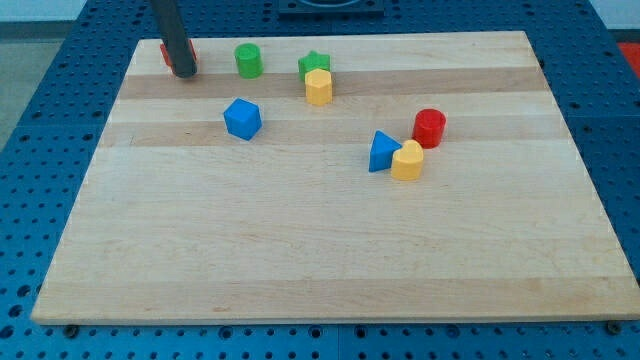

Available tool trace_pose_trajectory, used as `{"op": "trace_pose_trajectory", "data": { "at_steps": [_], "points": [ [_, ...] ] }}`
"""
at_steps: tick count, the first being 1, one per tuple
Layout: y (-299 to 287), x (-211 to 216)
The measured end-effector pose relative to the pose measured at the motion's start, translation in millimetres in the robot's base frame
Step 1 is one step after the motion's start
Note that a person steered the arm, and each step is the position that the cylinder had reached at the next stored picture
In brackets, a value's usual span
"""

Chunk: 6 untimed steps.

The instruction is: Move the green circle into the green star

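Observation:
The green circle (248,60) stands near the board's top edge, left of centre. The green star (313,64) lies a short way to its right, with a gap between them, and a yellow block (318,87) touches the star's lower side. My tip (184,72) rests on the board to the left of the green circle, a block's width or so away from it. The rod mostly hides a red block (167,53) just behind it.
A blue block (242,118) lies below the green circle. At the right of centre, a blue triangle (382,151), a yellow block (407,160) and a red cylinder (429,127) cluster together. The wooden board (320,250) sits on a blue perforated table.

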<state>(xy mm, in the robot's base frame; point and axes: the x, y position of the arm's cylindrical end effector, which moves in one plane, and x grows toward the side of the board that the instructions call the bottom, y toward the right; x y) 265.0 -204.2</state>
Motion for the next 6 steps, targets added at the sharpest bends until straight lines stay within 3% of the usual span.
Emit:
{"op": "trace_pose_trajectory", "data": {
  "at_steps": [3,6],
  "points": [
    [36,-14],
    [111,-14]
  ]
}}
